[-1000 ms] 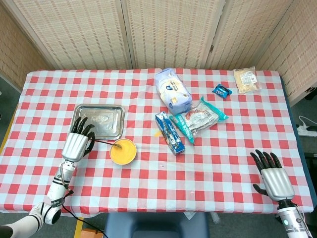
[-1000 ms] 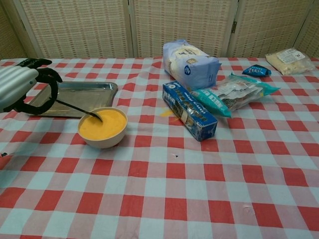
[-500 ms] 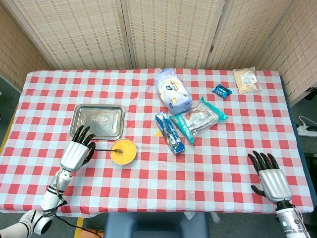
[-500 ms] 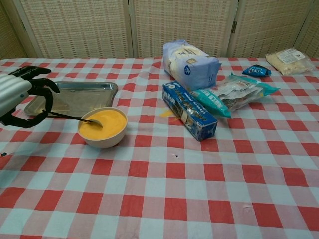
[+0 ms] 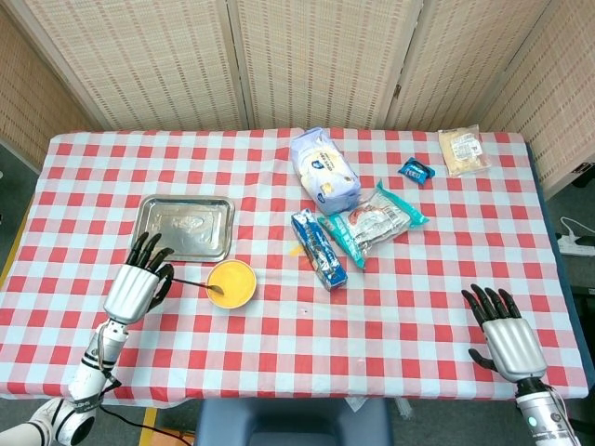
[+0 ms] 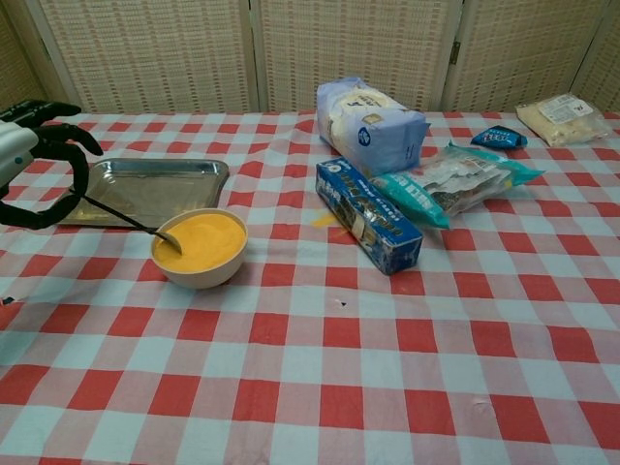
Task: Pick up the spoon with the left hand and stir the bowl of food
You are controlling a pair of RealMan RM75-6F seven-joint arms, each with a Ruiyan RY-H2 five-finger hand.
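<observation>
Table layout, left to right

Tray (image 5: pixel 185 226) far-left, bowl (image 5: pixel 231 283) just nearer; box (image 5: pixel 319 249) at centre, bag (image 5: pixel 323 165) behind it, pouch (image 5: pixel 375 220) right, two packets (image 5: pixel 416 170) (image 5: pixel 463 150) far-right.

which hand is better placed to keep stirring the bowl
Left. The left hand already holds the spoon, whose tip sits in the yellow food of the bowl right beside it. The right hand is open and empty at the table's far right edge, well away from the bowl.
</observation>
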